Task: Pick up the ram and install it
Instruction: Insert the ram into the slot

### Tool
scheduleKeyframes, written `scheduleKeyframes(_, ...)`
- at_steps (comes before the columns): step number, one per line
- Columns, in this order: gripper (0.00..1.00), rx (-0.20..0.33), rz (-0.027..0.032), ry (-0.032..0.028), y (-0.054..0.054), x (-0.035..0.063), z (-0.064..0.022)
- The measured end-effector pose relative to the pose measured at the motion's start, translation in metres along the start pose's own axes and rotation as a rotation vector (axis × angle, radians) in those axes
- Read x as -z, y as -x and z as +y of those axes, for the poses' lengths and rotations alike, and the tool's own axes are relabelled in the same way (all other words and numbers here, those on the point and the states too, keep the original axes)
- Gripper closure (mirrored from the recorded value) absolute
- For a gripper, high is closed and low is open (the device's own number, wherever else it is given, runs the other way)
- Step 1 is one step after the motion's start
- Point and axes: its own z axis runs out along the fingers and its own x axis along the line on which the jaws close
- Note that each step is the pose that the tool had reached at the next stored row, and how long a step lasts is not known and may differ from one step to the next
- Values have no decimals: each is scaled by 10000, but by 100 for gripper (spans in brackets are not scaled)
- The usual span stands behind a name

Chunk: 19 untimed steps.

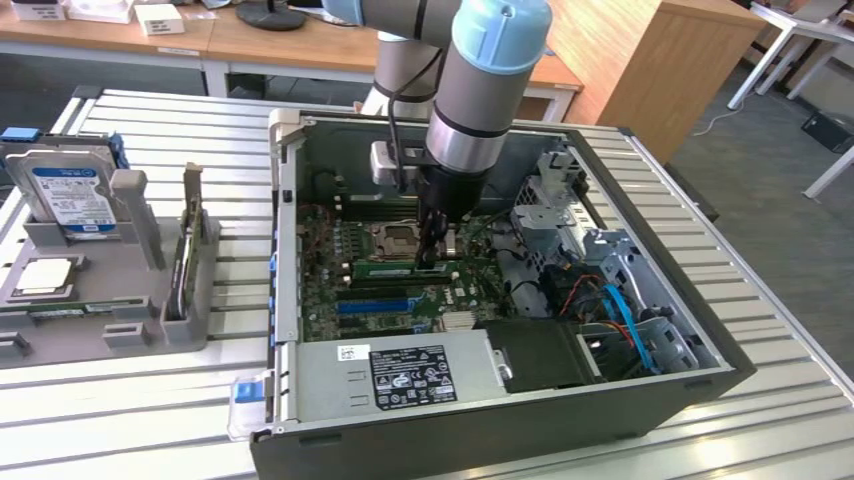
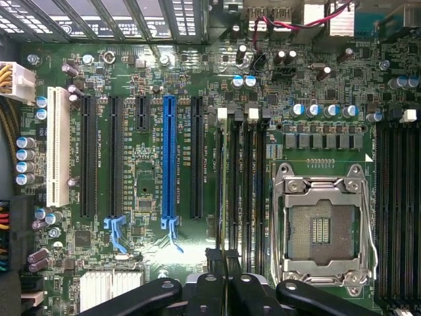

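The ram (image 1: 387, 268) is a narrow green stick standing on edge in a memory slot beside the open processor socket (image 1: 396, 238) on the motherboard, inside the open computer case (image 1: 287, 250). My gripper (image 1: 430, 262) reaches straight down into the case and is shut on the ram's end nearest the exterior view's right. In the wrist view the ram (image 2: 223, 178) appears edge-on as a thin pale line running along the slot. It runs away from my gripper (image 2: 223, 260), whose black fingers (image 2: 210, 283) meet around it. The processor socket (image 2: 322, 227) lies close beside it.
A grey holder (image 1: 107, 320) on the exterior view's left carries a silver hard drive (image 1: 74, 195) and a square processor chip (image 1: 40, 278). Inside the case are the power supply (image 1: 414, 375), a drive cage (image 1: 561, 200), cables (image 1: 614, 310) and a blue expansion slot (image 2: 169, 164).
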Motion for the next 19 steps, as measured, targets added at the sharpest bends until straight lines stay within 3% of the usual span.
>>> scheduleKeyframes(19, 88, 73, 2, -2, -1, -7, 3)
